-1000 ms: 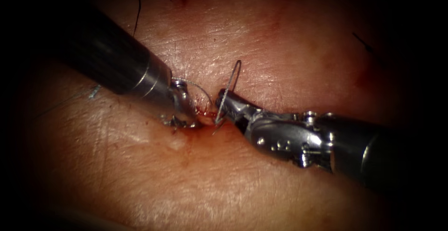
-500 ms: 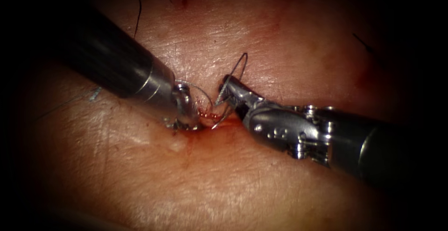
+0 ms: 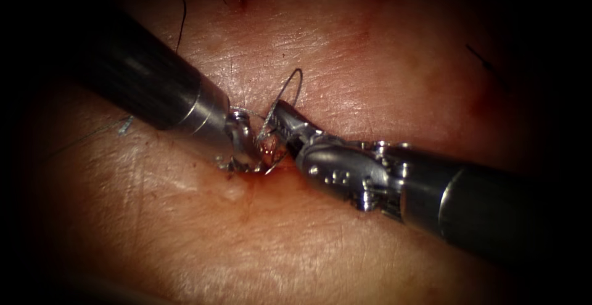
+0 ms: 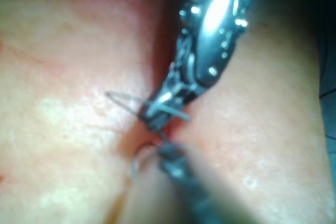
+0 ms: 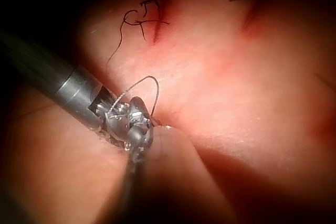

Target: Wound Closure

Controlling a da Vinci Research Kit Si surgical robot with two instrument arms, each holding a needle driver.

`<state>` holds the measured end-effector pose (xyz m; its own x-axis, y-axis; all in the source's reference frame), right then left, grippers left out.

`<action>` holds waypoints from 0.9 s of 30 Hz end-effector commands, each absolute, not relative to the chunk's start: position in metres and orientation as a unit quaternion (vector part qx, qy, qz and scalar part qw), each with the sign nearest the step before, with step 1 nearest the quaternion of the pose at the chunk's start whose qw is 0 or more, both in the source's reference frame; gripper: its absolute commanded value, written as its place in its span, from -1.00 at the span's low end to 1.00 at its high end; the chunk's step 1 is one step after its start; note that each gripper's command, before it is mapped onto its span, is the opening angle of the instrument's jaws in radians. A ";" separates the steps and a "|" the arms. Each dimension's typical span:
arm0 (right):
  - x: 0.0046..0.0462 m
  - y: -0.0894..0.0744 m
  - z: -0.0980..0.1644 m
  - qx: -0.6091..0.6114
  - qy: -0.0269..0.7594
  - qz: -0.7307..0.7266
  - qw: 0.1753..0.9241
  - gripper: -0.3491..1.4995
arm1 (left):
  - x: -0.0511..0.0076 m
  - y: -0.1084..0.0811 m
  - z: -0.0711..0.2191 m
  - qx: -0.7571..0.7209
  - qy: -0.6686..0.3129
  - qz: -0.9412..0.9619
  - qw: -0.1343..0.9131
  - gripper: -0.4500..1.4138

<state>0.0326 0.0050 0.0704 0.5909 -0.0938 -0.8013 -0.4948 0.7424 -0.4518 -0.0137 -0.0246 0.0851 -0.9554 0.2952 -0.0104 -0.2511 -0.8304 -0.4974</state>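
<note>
Left tool (image 3: 250, 157) is pressed into the cut (image 3: 271, 157) in the tissue (image 3: 296, 237), can't tell its jaws. Just beside it, the right tool (image 3: 277, 113) is clamped mid-curve on the needle (image 3: 290, 89), tip down at the cut.

Left tool (image 3: 250, 157) at the cut (image 3: 271, 154), needle (image 3: 280, 111) between, right tool (image 3: 277, 111) right

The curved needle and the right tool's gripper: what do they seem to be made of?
The thin curved needle looks like polished steel: a fine grey wire arc with a bright glint. The right tool's silver gripper, shut on the needle about mid-curve, seems bare metal too, with sharp highlights and small rivets. The pale pink tissue under them looks soft, moist and creased, like skin.
</note>
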 end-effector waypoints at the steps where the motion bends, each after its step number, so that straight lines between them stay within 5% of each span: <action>1: 0.0341 0.004 0.071 -0.340 0.435 0.113 0.826 -1.00 | -0.0137 -0.025 0.086 -0.043 -0.255 0.955 0.142 -0.46; 12: 0.0340 0.003 0.072 -0.384 0.439 0.062 0.810 -1.00 | -0.0122 -0.026 0.085 -0.041 -0.257 0.954 0.152 -0.37; 27: 0.0359 -0.003 0.064 -0.472 0.450 -0.293 0.699 -1.00 | -0.0119 -0.025 0.086 -0.041 -0.257 0.954 0.149 -0.35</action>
<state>0.0350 -0.0021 0.0643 0.4104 -0.8535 -0.3211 0.0066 0.3549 -0.9349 -0.0118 -0.0244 0.0851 -0.9518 0.3067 -0.0046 -0.2635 -0.8250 -0.4999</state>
